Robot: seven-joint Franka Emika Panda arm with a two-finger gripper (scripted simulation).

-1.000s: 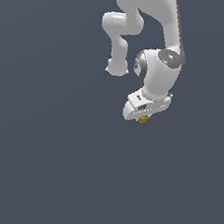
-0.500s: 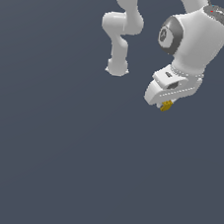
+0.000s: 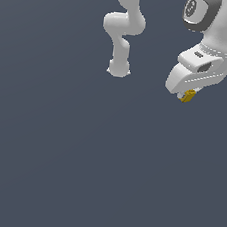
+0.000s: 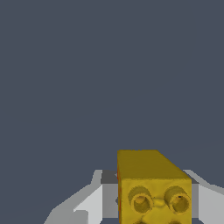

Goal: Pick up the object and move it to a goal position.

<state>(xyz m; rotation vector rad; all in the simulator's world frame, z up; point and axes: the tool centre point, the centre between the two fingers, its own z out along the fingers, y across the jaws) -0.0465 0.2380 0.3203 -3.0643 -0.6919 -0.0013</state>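
You have the gripper point(image 3: 187, 96) closed on the yellow block point(image 3: 188, 96), which sits directly between the fingertips at the exterior view's upper right, its long axis pointing away from the wrist camera, and no goal marker is visible.

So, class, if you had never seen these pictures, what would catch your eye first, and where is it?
First, the small yellow block, the only colour, held between the fingers of the white gripper near the exterior view's upper right. In the wrist view the block fills the foreground, showing two round hollows on its near face. Next, the white arm curving at top centre against plain grey.
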